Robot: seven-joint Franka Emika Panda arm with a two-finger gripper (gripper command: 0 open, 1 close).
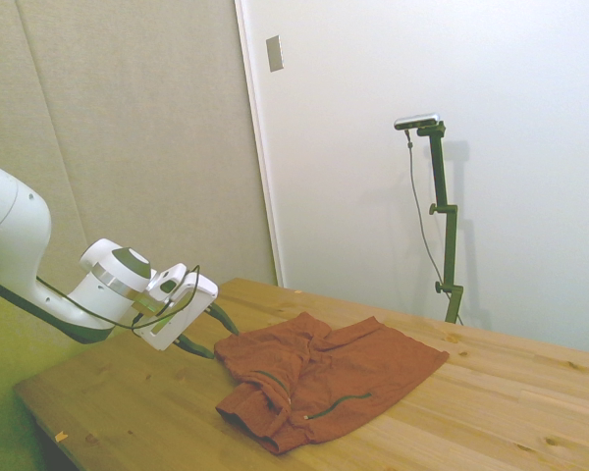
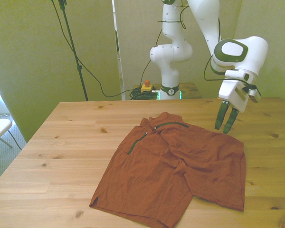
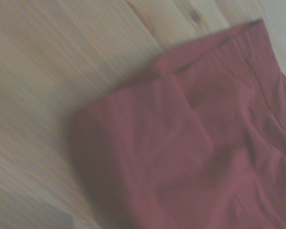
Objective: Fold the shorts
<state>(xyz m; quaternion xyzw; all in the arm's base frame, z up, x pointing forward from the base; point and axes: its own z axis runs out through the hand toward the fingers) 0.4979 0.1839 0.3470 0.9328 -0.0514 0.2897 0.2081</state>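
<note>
Shorts (image 2: 175, 168) lie flat and wrinkled mid-tabletop (image 2: 61, 142), legs toward the near edge in the front view; gripper (image 2: 226, 124) hovers just beside one of the shorts' legs, fingers fully parted, grasping nothing.

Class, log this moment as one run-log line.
gripper: open, above table, beside shorts | shorts: flat, unfolded | contact: none

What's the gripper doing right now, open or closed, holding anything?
Gripper: open and holding nothing, its fingers apart above the wooden table, beside the edge of the wrinkled rust-orange fabric shorts.
</note>
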